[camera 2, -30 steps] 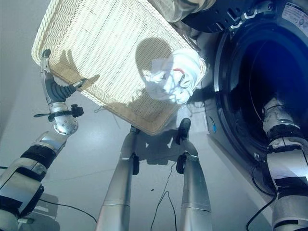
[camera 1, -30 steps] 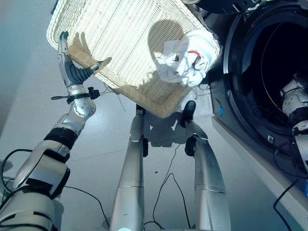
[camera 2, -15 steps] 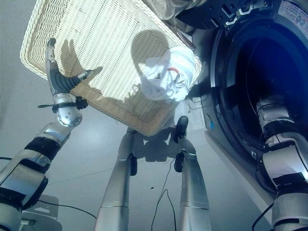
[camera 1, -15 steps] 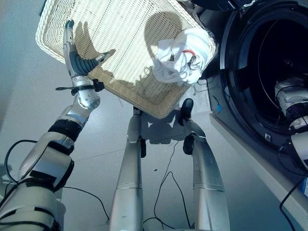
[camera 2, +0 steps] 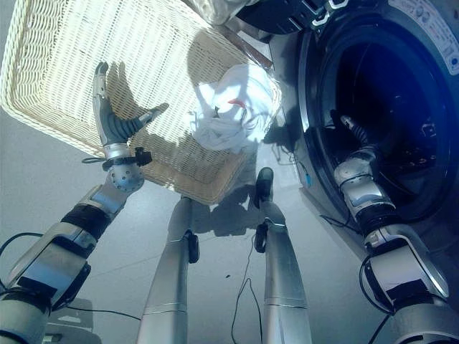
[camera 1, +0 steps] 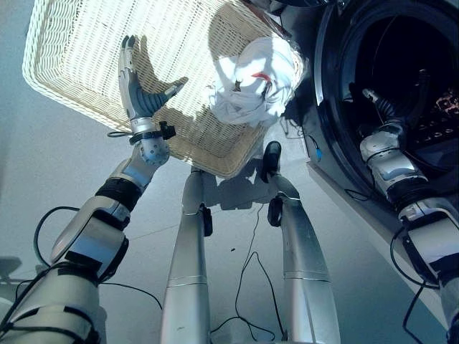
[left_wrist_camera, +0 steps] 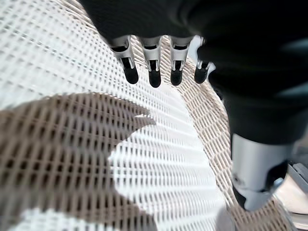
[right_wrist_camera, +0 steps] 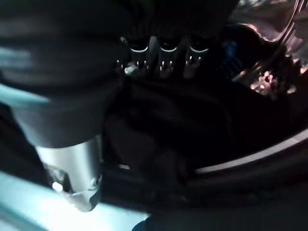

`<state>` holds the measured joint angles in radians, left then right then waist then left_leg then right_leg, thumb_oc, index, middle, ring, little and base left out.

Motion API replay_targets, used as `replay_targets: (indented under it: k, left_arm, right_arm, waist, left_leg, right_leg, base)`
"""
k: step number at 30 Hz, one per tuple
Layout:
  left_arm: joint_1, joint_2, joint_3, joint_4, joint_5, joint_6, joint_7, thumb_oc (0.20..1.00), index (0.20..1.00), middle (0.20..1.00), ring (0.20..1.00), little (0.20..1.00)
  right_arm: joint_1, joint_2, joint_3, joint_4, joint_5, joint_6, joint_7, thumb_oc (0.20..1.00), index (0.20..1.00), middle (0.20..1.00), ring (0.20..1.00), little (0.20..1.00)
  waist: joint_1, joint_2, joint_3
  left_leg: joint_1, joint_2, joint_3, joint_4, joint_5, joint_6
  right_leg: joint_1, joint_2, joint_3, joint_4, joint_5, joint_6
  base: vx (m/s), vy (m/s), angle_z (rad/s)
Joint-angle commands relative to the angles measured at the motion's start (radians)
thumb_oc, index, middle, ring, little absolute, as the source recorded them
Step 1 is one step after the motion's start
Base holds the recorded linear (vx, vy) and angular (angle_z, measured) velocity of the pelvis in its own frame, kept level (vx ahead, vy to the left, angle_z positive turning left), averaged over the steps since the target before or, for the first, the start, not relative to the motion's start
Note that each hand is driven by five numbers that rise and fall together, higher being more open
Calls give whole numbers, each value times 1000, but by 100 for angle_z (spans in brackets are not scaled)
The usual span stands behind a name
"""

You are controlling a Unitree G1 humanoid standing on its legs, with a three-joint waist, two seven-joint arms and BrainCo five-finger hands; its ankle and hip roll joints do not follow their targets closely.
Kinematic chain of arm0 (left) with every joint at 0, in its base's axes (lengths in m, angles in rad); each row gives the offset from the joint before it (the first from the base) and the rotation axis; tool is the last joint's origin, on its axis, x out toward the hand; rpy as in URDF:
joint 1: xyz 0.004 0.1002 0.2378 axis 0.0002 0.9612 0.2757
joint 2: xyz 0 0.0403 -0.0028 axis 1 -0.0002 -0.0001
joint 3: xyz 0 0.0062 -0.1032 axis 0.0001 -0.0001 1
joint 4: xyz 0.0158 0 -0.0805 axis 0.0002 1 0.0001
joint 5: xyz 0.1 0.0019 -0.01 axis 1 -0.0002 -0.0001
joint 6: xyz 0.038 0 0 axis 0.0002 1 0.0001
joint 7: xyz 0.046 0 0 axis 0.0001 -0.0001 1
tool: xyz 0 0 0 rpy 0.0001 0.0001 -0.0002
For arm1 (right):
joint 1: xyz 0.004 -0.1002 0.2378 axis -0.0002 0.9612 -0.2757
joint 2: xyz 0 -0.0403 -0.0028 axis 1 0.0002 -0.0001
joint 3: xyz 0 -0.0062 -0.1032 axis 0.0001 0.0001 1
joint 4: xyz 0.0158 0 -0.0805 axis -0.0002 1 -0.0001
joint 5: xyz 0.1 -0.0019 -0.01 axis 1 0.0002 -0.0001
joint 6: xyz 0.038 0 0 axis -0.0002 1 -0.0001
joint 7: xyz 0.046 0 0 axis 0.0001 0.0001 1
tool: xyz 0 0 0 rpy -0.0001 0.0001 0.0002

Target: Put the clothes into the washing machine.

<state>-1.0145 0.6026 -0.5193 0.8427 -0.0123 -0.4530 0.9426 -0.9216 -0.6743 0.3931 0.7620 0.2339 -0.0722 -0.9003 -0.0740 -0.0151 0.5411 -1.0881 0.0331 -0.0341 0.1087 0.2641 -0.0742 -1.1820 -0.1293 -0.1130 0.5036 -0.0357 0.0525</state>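
Since a moment ago, your left robot hand point(camera 1: 140, 89) has moved in over the basket point(camera 1: 64, 64), fingers straight and empty. White clothes point(camera 1: 247, 82) sit beside it, ready to grab. Your right robot hand point(camera 1: 387, 115), relaxed and empty, is drawing back out of the washing machine point(camera 1: 330, 79).

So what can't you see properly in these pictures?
- Inside the washing machine: too dark in both eye views and the right wrist view to tell what's in it.
- White clothes: bunched up, pieces can't be counted.
- Basket: far end cut off by the picture's top edge.
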Motion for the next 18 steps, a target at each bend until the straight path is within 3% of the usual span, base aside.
replay_targets:
  k: [1, 10, 18]
  left_arm:
    - [-23, -45, 67, 25, 34, -20, 45, 1000, 1000, 1000, 1000, 1000]
    - [0, -74, 102, 15, 52, -18, 64, 1000, 1000, 1000, 1000, 1000]
    - [23, -92, 147, -7, 18, -5, 93, 1000, 1000, 1000, 1000, 1000]
  right_arm:
    - [50, -9, -2, -64, -49, -49, -21, 1000, 1000, 1000, 1000, 1000]
    - [99, 33, 4, -175, -162, -98, -35, 1000, 1000, 1000, 1000, 1000]
    - [120, 44, -3, -351, -428, -160, -91, 1000, 1000, 1000, 1000, 1000]
  waist:
    - [17, -7, -21]
    - [11, 2, -21]
    - [8, 11, -21]
  left_leg:
    - [29, -16, 65, 140, -193, -28]
    - [33, -13, 77, 129, -179, -34]
    - [35, -15, 78, 131, -174, -33]
  right_leg:
    - [77, 63, -5, -190, 137, 96]
    - [76, 62, 3, -191, 130, 92]
    - [78, 63, 10, -183, 121, 94]
  base:
    - [-13, 29, -4]
    - [-6, 22, -1]
    - [0, 0, 0]
